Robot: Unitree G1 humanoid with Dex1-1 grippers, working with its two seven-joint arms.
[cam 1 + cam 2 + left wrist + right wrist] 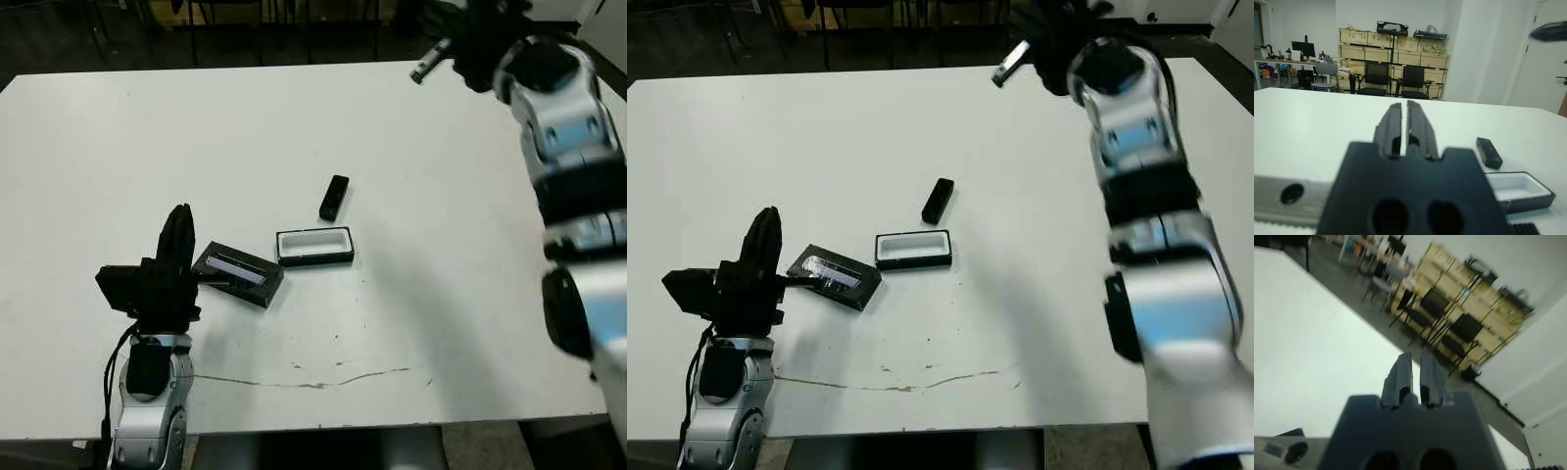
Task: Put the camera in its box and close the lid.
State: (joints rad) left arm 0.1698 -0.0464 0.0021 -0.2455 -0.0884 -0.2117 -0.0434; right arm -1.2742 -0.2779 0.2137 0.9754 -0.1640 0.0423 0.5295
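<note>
- Nearest, at the near left: left gripper [179, 227], fingers pressed almost together with only a sliver between them, holding nothing, standing just left of the lid.
- Just beyond it: the lid [238, 273], flat on the white table [118, 157], pale shiny strip up, long axis running from far left to near right. Probably light, stiff and thin; likely best pinched across its narrow width.
- Right of the lid, nearly touching its corner: the box [314, 246], open, white lining up, long axis left to right. Judged light enough to skid if nudged.
- A little farther, just beyond the box's right end: the camera [334, 197], lying flat and apart from the box, long axis running near to far with a slight tilt rightward. Looks rigid, light, faintly glossy, so perhaps slippery; best taken across the short width at mid-length.
- Farthest, at the far right: right gripper [1415, 374], raised well above the table, fingers narrowly parted, empty.
</note>
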